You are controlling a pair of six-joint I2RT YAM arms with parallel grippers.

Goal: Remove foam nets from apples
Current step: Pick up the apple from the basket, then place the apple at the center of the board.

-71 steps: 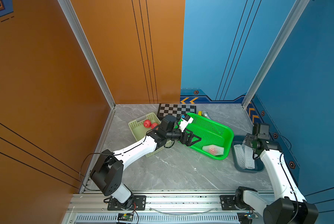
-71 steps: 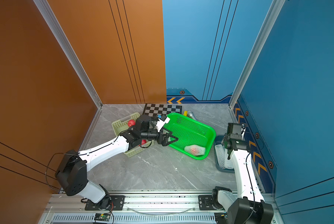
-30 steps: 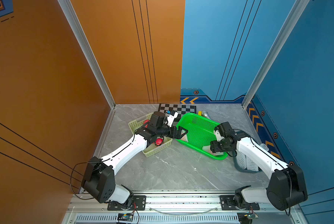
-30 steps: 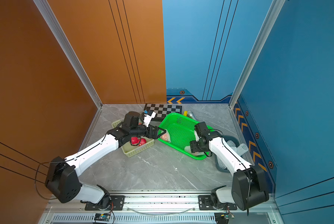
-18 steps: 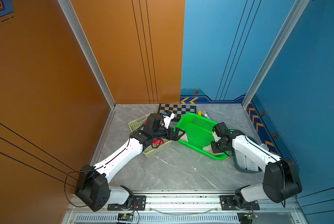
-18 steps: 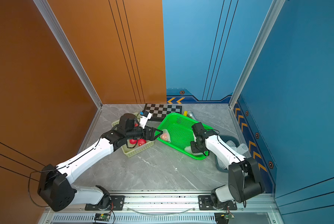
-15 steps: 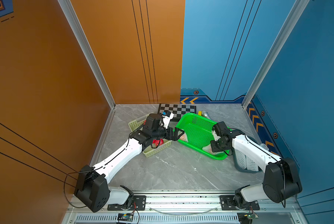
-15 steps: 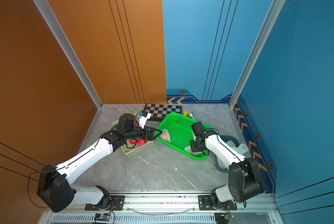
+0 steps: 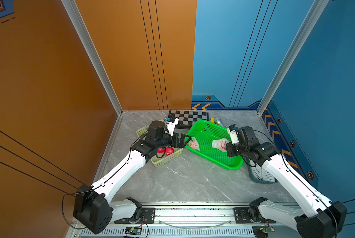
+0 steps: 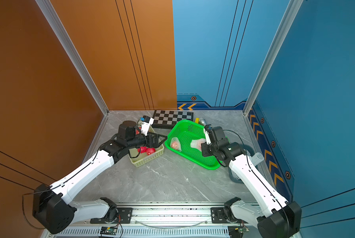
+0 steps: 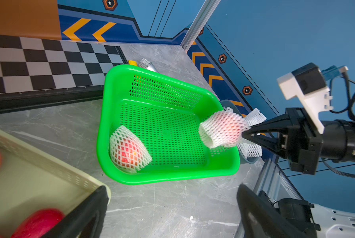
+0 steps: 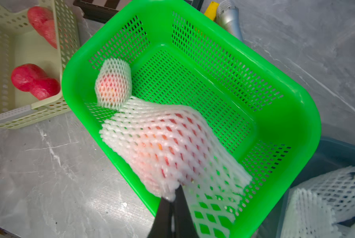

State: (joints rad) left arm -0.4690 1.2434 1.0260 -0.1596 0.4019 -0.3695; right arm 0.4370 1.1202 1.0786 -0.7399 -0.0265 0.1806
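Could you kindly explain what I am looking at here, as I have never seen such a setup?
This is a robot with two white arms, each ending in a pincer. Two pictures look down from overhead; two come from cameras on the wrists. On the grey table stand a green basket, a pale basket with bare apples, and a grey bin with empty nets. The right pincer is shut on the end of a foam net wrapped round an apple, held over the green basket. A second wrapped apple lies in that basket. The left pincer is open, empty, near the basket's rim.
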